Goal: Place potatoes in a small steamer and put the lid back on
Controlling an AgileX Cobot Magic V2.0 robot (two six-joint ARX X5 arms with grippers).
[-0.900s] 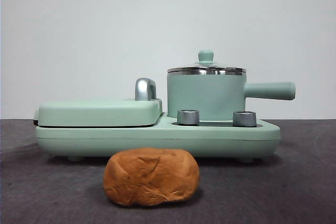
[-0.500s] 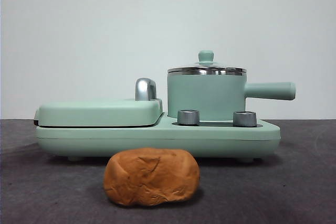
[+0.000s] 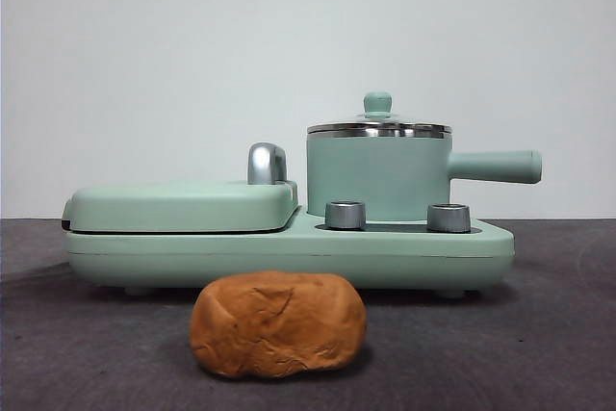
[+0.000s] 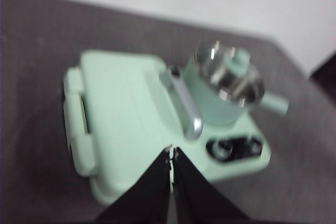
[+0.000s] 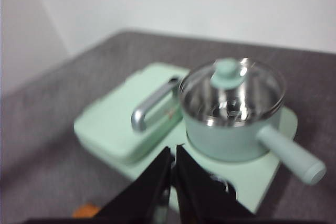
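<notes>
The orange-brown lumpy potato (image 3: 277,323) lies on the dark table in front of the appliance; a sliver of it shows in the right wrist view (image 5: 86,211). The mint-green steamer pot (image 3: 377,176) stands on the right of the base, handle pointing right, with the glass lid (image 3: 377,125) on it. Pot (image 4: 223,106) and lid (image 4: 229,72) show in the left wrist view; pot (image 5: 231,129) and lid (image 5: 231,90) show in the right wrist view. My left gripper (image 4: 172,153) is shut and empty, in front of the appliance and higher up. My right gripper (image 5: 173,153) is shut and empty, in front of the appliance and higher up.
The flat mint-green griddle (image 3: 183,206) with a chrome handle (image 3: 267,163) fills the left of the base (image 3: 289,252). Two steel knobs (image 3: 346,215) sit in front of the pot. A white wall stands behind.
</notes>
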